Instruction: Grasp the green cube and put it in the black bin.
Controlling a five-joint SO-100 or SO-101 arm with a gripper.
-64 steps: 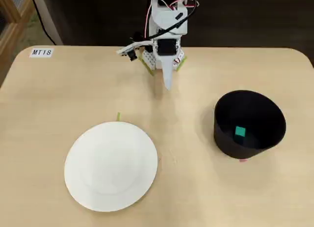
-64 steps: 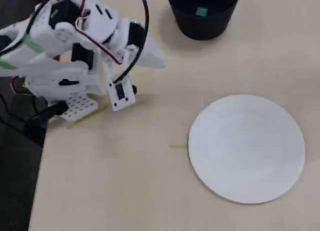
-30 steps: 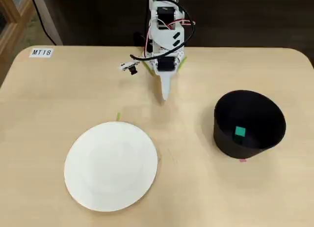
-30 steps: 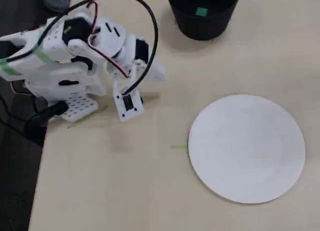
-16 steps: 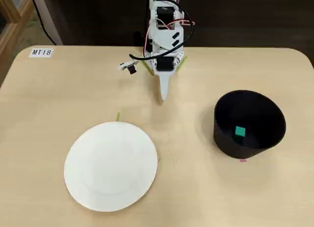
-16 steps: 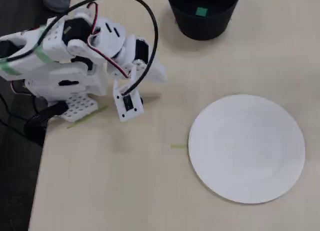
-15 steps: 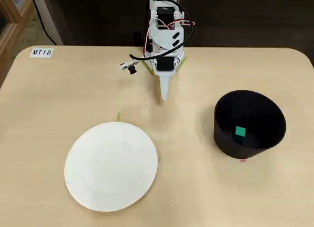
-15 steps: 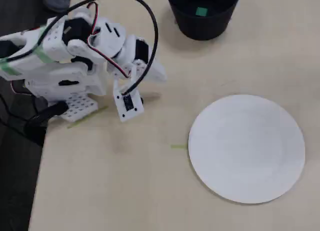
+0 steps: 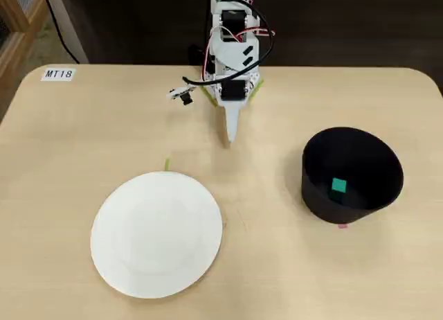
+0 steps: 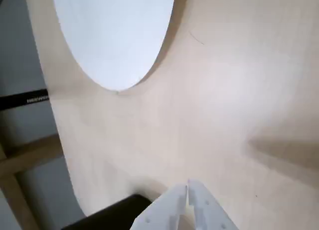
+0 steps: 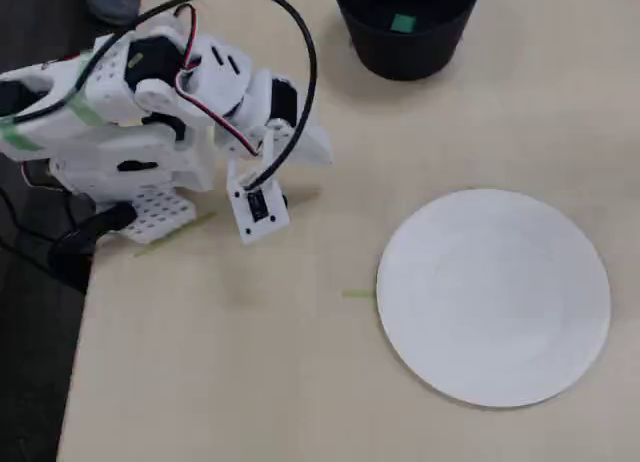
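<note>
Arm folded back over its base at the table's far edge; pincer (image 9: pixel 230 136) points down at the tabletop with its two white fingers pressed together, closed on nothing, as the wrist view (image 10: pixel 187 190) also shows by the thin seam between the tips. In a fixed view, the green cube (image 9: pixel 338 185) lies on the floor of the black bin (image 9: pixel 351 199), well apart from the pincer, to its right and nearer the camera. The other fixed view has the pincer (image 11: pixel 322 152) low over the table, with the bin (image 11: pixel 405 52) beyond its tip toward the top edge and the cube (image 11: pixel 403 23) visible inside it. White plate (image 9: pixel 157 233) sits flat on the table (image 9: pixel 83 147), off to the pincer's left and nearer the camera in the first fixed view; in the wrist view the plate (image 10: pixel 114 36) lies ahead of the fingertips, not touching. Plate is bare. A small white label (image 9: pixel 58 74) marked MT18 sits far to the pincer's left at the table corner.
</note>
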